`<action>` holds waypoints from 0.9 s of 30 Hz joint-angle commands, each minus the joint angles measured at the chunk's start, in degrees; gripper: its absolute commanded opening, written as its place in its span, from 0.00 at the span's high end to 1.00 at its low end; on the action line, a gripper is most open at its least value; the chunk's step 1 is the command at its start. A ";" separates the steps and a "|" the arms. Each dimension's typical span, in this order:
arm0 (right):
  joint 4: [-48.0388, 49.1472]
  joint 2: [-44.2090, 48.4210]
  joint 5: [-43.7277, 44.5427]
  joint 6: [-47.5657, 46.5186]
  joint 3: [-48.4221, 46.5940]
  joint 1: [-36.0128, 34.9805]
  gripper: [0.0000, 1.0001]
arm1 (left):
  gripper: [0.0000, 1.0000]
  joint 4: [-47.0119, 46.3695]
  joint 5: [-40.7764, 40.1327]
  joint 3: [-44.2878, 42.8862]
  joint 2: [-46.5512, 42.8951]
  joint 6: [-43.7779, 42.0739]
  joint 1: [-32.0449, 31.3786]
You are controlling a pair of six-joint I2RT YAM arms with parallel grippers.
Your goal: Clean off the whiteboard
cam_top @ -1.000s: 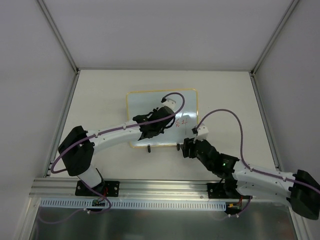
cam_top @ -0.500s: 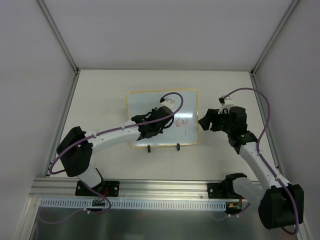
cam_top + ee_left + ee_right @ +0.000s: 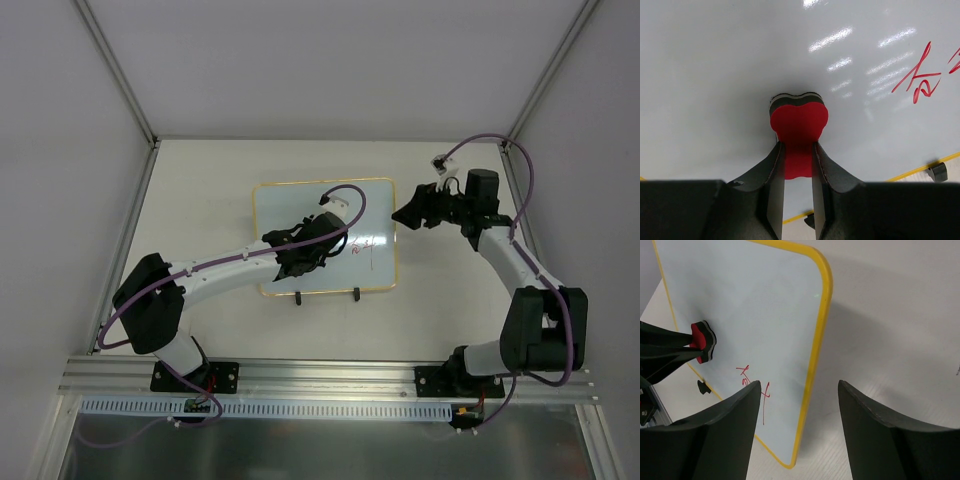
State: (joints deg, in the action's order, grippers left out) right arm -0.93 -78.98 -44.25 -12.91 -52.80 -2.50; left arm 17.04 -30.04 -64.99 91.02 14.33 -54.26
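Note:
The whiteboard [image 3: 290, 210] lies on the table with a pale-yellow frame, two black feet and red handwriting [image 3: 361, 247] near its right side. My left gripper [image 3: 318, 243] is shut on a small red eraser block [image 3: 799, 124] with a black felt base, pressed on the board left of the writing [image 3: 922, 72]. My right gripper [image 3: 409, 214] is open and empty, just off the board's right edge [image 3: 820, 335], its jaws pointing at the yellow frame from the right. The eraser also shows in the right wrist view [image 3: 702, 341].
White enclosure walls with metal posts surround the table [image 3: 450, 300]. The board's black feet [image 3: 298, 296] point toward the arm bases. Purple cables loop over both arms.
My right arm has swung from the near side of the board up and out to its right edge. The left gripper with the eraser has barely moved.

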 commanded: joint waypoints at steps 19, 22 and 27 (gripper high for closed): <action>-1.09 -12.16 -13.67 -5.02 -5.39 0.83 0.61 | 1.00 2.12 -2.13 0.48 -0.06 0.61 0.47; -1.09 -12.16 -13.76 -5.46 -5.13 0.83 0.75 | 1.00 2.12 -1.86 0.04 0.21 0.53 0.38; -1.09 -11.02 -12.79 -6.95 -3.72 0.92 0.98 | 1.00 2.03 -1.42 -3.02 2.31 -0.09 0.30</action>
State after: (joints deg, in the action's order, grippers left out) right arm -2.90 -91.26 -56.25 -17.02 -56.05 -1.45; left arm 17.67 -30.17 -65.36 91.26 14.28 -54.33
